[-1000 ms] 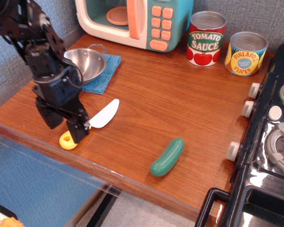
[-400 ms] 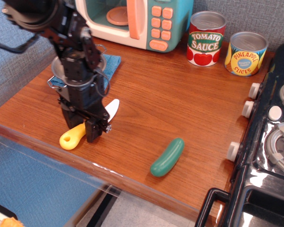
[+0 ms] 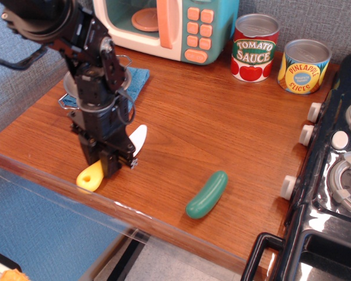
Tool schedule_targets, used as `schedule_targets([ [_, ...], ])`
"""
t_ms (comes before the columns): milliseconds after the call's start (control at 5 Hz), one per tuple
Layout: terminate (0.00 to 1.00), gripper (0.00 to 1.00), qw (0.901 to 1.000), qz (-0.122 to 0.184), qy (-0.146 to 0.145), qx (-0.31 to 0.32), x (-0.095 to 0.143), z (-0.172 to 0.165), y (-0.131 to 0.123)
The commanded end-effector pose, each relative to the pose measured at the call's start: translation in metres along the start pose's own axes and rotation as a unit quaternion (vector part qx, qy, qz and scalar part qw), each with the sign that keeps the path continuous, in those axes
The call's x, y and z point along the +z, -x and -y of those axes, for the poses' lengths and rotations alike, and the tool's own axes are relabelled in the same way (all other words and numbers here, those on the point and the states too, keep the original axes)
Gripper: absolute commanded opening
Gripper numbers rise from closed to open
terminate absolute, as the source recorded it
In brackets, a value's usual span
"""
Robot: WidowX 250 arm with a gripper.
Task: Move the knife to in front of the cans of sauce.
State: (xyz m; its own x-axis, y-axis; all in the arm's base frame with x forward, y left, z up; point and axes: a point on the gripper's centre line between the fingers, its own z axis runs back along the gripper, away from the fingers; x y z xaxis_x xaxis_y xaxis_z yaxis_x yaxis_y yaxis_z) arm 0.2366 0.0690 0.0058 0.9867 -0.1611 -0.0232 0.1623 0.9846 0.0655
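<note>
Left, near the front edge of the wooden counter [image 3: 222, 117]: the knife [image 3: 91, 176], yellow handle toward the edge, white blade angled up and to the right, its middle hidden behind the black gripper [image 3: 107, 163]. The gripper stood directly over the knife, fingers pointing down and set close on either side of it where handle met blade; whether they were actually pinching it could not be told. The handle end appeared to rest on or just above the counter.

Behind the arm: a steel bowl [image 3: 70, 93], mostly hidden, on a blue cloth [image 3: 137, 79].

Centre back: a toy microwave [image 3: 169, 26], teal and cream with pink buttons.

Centre front: a green pickle-shaped toy [image 3: 207, 194], lying apart from the knife.

Right back: the cans of sauce [image 3: 255, 48], one labelled Tomato Sauce, the other Pineapple Slices, side by side against the wall, well apart from the knife.

Far right: a black toy stove [image 3: 339, 170] with white knobs.
</note>
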Motion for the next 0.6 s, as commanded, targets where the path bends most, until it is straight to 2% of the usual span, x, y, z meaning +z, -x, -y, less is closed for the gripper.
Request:
schedule_targets([
  [0,0.00,0.00,0.9954,0.084,0.025,0.039,0.069,0.010,-0.006],
  [200,0.00,0.00,0.9922,0.111,0.031,0.047,0.101,0.043,-0.029],
  [400,0.00,0.00,0.9919,0.097,0.050,0.065,0.103,0.074,-0.063],
])
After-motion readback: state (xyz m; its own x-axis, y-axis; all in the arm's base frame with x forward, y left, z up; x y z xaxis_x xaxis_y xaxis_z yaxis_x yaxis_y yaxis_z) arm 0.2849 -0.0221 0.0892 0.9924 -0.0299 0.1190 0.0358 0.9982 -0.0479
